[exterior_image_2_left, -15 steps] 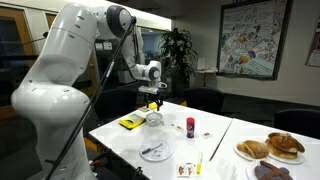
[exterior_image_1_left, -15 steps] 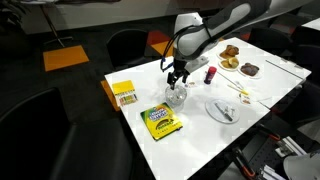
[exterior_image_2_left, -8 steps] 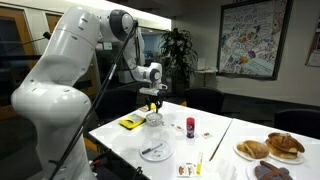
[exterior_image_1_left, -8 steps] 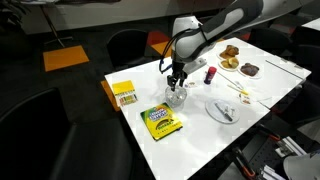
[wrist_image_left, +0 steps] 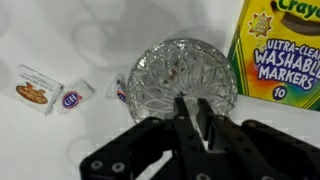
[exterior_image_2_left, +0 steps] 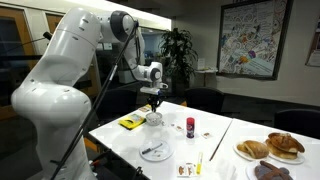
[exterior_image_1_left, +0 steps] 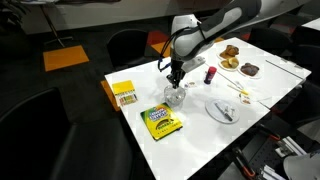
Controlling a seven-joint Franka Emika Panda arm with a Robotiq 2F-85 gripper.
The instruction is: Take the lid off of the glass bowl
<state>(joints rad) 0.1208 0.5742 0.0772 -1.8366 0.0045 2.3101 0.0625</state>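
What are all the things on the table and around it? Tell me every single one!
table: one, white
glass bowl: one, clear and patterned, mid-table
lid: one, clear glass, seemingly on the bowl, hard to tell apart from it
marker box: one, green and yellow, beside the bowl
small packets: three, mostly white, near the bowl
yellow box: one, at a table corner
white plate: one, holding utensils
small container: one, red
pastries: several, brown, on plates at the table's end
potted plant: one, green, behind the table
framed picture: one, on the wall
robot arm: one, white
gripper: one, black, over the bowl, fingers close together
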